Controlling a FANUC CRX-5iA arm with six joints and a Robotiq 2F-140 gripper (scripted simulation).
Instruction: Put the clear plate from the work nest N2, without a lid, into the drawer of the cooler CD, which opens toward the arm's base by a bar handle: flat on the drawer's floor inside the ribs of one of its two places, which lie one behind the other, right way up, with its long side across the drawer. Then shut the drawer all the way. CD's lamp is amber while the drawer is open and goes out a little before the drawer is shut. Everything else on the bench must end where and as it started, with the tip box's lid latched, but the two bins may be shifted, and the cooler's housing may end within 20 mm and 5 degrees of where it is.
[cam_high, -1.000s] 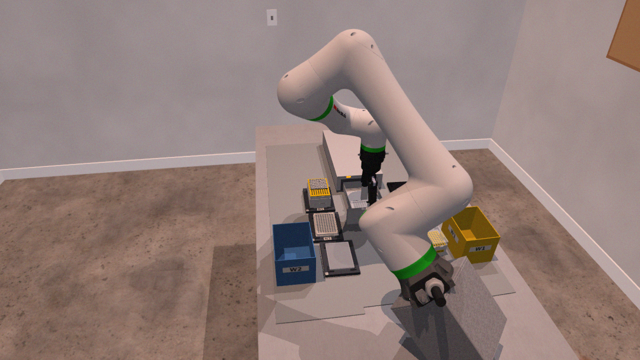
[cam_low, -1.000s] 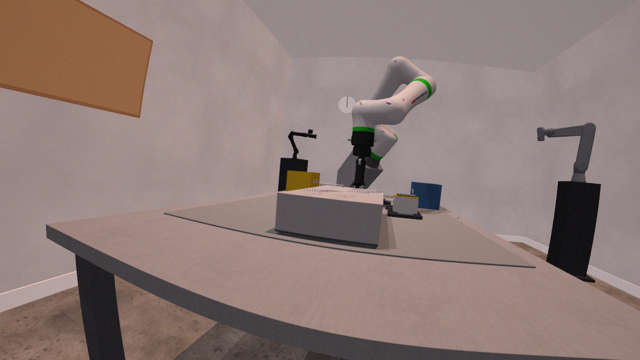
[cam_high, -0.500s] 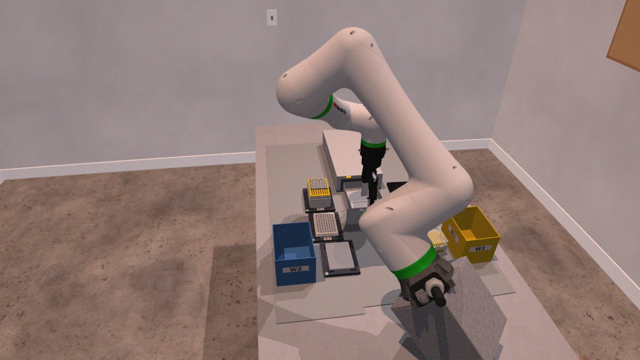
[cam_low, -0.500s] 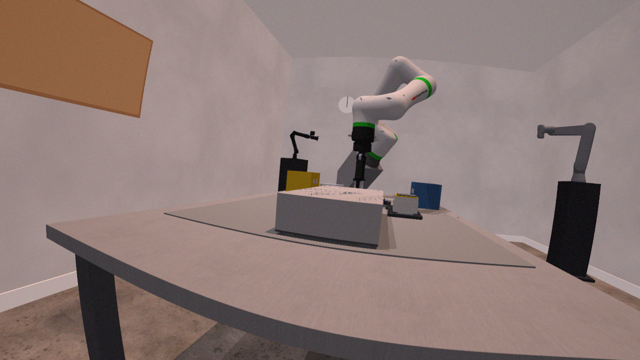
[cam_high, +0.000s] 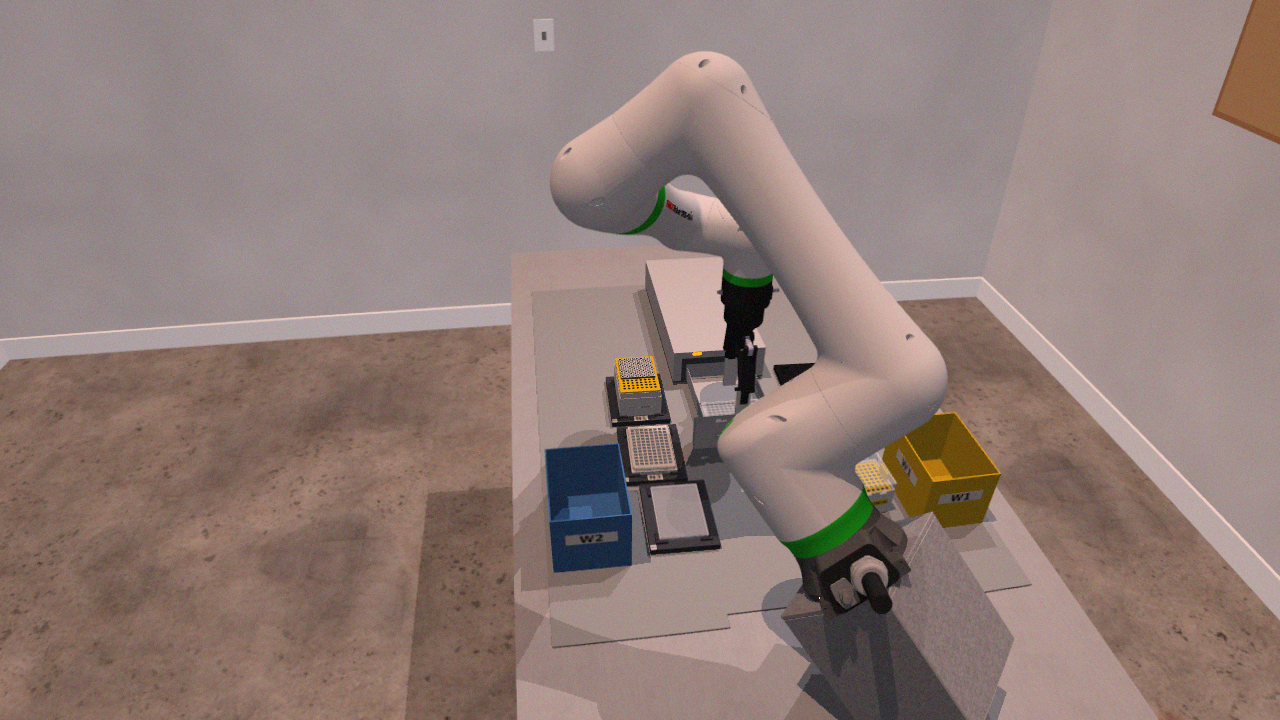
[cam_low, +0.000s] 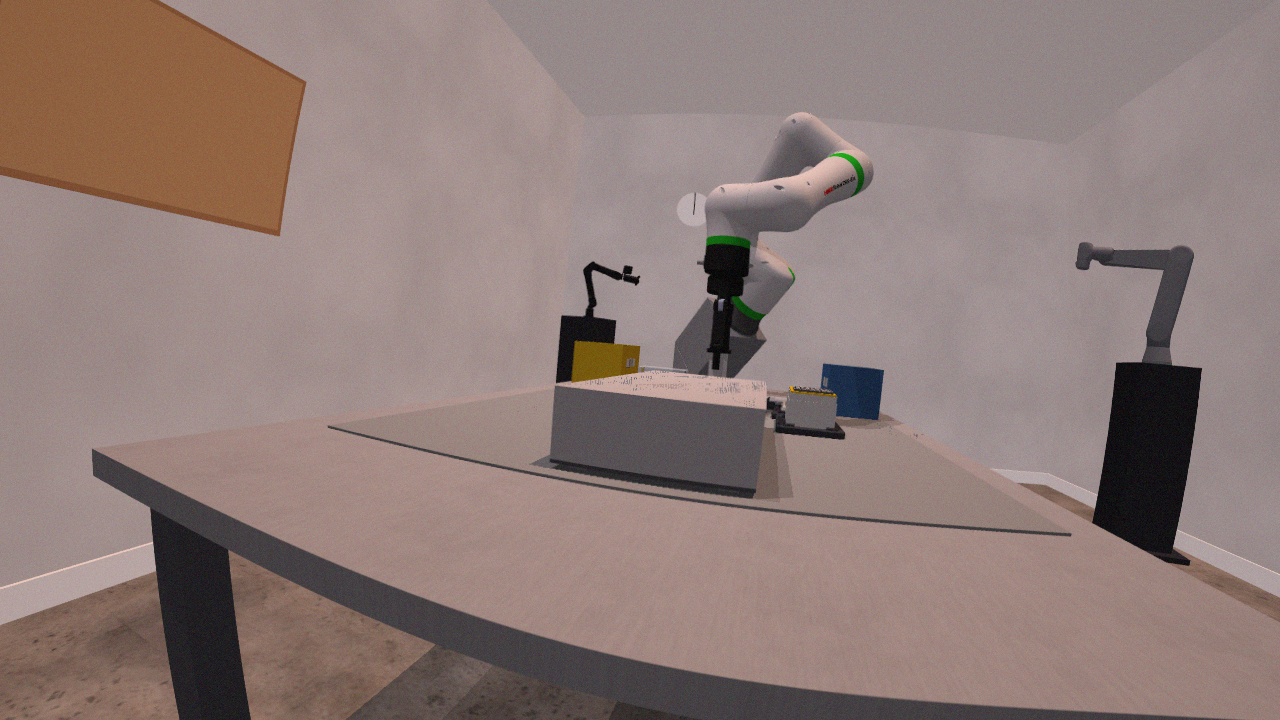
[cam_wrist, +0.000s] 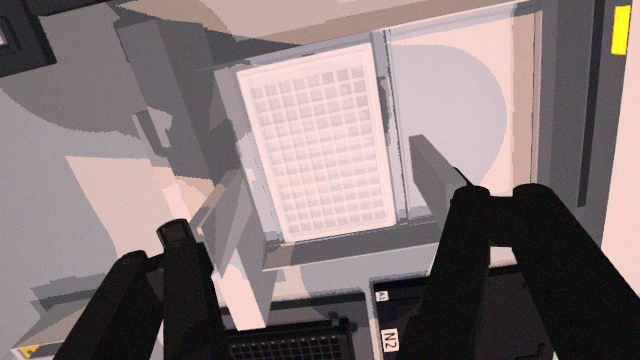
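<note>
The clear plate (cam_wrist: 315, 142) lies flat in the open drawer (cam_high: 720, 400) of the cooler CD (cam_high: 693, 308), right way up, inside the ribs of the place farther from the housing, with its long side across the drawer. It also shows in the top view (cam_high: 718, 408). The place nearer the housing (cam_wrist: 450, 110) is empty. CD's lamp (cam_wrist: 620, 29) glows amber. My gripper (cam_wrist: 326, 174) is open and empty, above the plate and apart from it; it also shows over the drawer in the top view (cam_high: 741, 394). The work nest N2 is empty.
Left of the drawer stand a yellow tip box (cam_high: 637, 385), a well plate in a nest (cam_high: 649, 447) and a covered plate in a nest (cam_high: 678, 514). A blue bin W2 (cam_high: 588, 519) is at the front left, a yellow bin W1 (cam_high: 950, 465) at the right.
</note>
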